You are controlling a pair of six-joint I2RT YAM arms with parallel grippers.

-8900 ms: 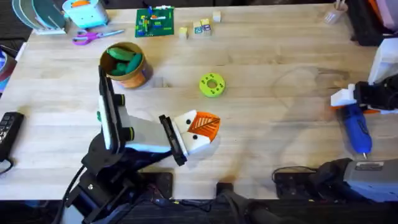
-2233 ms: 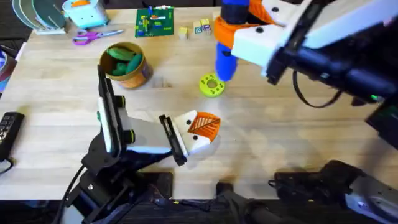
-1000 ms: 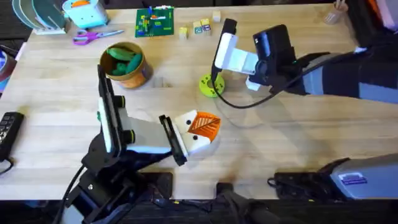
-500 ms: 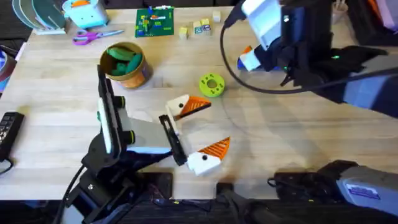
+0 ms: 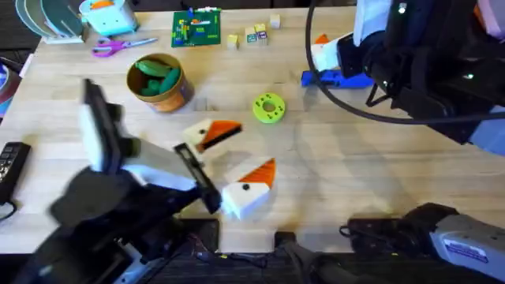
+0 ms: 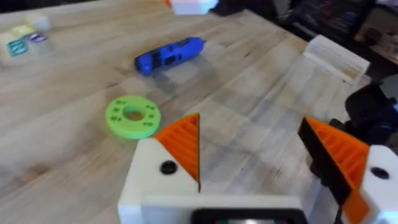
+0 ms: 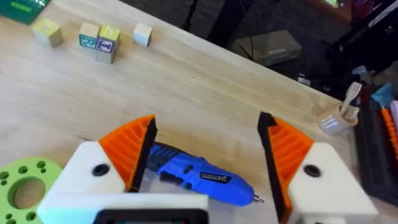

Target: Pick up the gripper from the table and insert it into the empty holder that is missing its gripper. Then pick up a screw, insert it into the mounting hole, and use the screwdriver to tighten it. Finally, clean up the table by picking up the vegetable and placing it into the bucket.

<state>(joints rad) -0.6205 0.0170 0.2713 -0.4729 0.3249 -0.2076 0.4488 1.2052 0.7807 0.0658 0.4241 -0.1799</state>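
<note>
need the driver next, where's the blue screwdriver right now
In the overhead view the blue screwdriver lies flat on the table's far right part, right of the green disc, under the open right hand.

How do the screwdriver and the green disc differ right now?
The screwdriver is blue and long, lying on its side; the disc is lime green, round and flat, with holes. The screwdriver lies under the open right gripper; the disc sits apart. Both rest on the table, ungripped.
</note>
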